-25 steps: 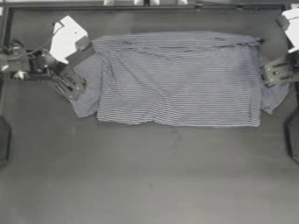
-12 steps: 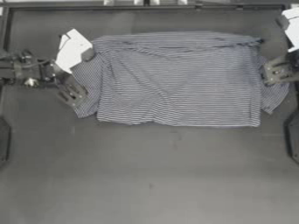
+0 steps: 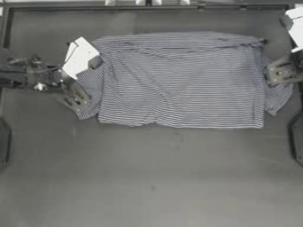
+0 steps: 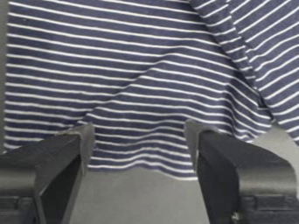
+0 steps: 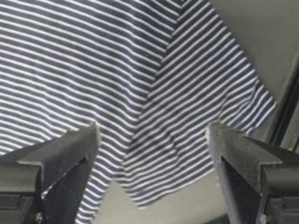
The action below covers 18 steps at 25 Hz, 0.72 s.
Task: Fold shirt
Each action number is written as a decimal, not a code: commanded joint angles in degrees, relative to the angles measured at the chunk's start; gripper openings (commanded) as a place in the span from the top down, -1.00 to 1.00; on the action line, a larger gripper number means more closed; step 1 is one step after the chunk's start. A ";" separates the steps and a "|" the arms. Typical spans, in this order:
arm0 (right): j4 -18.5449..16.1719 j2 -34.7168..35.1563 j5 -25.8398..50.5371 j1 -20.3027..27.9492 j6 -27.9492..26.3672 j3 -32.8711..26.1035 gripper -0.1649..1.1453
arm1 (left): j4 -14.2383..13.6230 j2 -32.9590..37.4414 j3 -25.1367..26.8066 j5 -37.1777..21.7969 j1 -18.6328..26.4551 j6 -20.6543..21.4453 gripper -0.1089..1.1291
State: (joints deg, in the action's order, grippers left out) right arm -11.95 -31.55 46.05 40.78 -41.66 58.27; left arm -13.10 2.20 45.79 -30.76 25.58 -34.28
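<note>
Top view shows the shirt (image 3: 180, 80) spread flat across the far half of the table (image 3: 148, 177), its long edges running left to right and a short sleeve poking out at each end. The left hand (image 3: 75, 98) sits at the shirt's left end, just beside the sleeve near the table's left edge; in the left wrist view its jaws stand apart with the striped hem (image 4: 140, 162) between them and nothing gripped. The right hand (image 3: 278, 73) hovers over the shirt's right end by the right sleeve (image 3: 278, 97), close to the table's right edge; the right wrist view shows its jaws apart too, straddling the sleeve's loose corner (image 5: 158, 175). The step in hand looks like taking hold of both ends for a fold. To do it well, each hand should probably drop until one jaw slides under the cloth edge, close on a single clean layer of sleeve or hem, and lift level with the other so the stripes stay straight and the fabric does not bunch. Compared with a second ago, the left hand has drawn back and down towards the sleeve's near corner, while the right hand and the shirt lie much as they did.
</note>
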 commanded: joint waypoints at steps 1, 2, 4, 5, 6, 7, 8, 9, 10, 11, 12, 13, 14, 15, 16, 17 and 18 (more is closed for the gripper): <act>-0.18 -0.62 -0.26 -0.09 0.09 -1.23 -0.77 | -0.53 0.18 -0.44 0.35 0.53 -0.09 -0.69; -0.18 -0.53 -0.35 -0.09 0.18 -1.23 -0.77 | -0.53 0.00 -0.35 0.35 0.62 -0.09 -0.69; -0.18 -0.62 -0.35 -0.09 0.35 -1.23 -0.77 | -0.62 -0.44 -0.35 0.35 0.62 -0.09 -0.66; -0.09 -0.62 -0.35 -0.09 0.35 -1.23 -0.77 | -0.70 -0.62 -0.35 0.35 0.62 -0.09 -0.64; -0.18 -0.62 -0.35 -0.35 0.35 -1.23 -0.77 | -0.79 -0.88 -0.26 0.35 0.62 -0.09 -0.61; -0.18 -0.62 -0.44 -0.62 0.26 -1.32 -0.77 | -0.79 -0.97 -0.26 0.35 0.62 -0.09 -0.57; -0.18 -0.62 -0.44 -0.70 0.26 -1.41 -0.77 | -0.70 -1.23 -0.18 0.35 0.62 -0.09 -0.50; -0.18 -0.53 -0.53 -0.88 0.26 -1.41 -0.77 | -0.70 -1.32 -0.26 0.26 0.62 -0.09 -0.42; -0.18 -0.62 -0.44 -0.97 0.18 -1.49 -0.77 | -0.70 -1.32 -0.26 0.35 0.62 -0.09 -0.31; -0.18 -0.62 -0.53 -0.97 0.18 -1.49 -0.77 | -0.70 -1.32 -0.26 0.35 0.62 -0.09 -0.19; -0.18 -0.62 -0.44 -0.97 0.18 -1.49 -0.77 | -0.70 -1.23 -0.26 0.35 0.62 -0.09 -0.04; -0.18 -0.62 -0.44 -0.97 0.18 -1.49 -0.77 | -0.79 -1.05 -0.26 0.35 0.44 0.00 0.16; -0.09 -0.62 -0.44 -0.97 0.18 -1.41 -0.77 | -0.88 -0.88 -0.35 0.35 0.18 0.18 0.34; -0.09 -0.53 -0.44 -0.97 0.18 -1.32 -0.77 | -1.32 -0.70 -0.44 0.26 -0.18 0.26 0.52; -0.09 -0.62 -0.44 -0.97 0.09 -1.23 -0.77 | -2.29 -0.62 -0.62 0.26 -1.05 0.35 0.67; 0.00 -0.62 -0.44 -0.97 0.00 -1.05 -0.77 | -3.96 -0.35 -0.88 0.18 -1.93 0.09 0.78; 0.09 -0.62 -0.35 -0.97 -0.09 -0.97 -0.77 | -5.27 -0.26 -1.23 -0.26 -2.46 -0.18 0.80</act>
State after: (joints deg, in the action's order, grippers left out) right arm -11.95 -31.55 45.79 39.90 -41.57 58.18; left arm -16.61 0.53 45.44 -30.94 23.91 -34.28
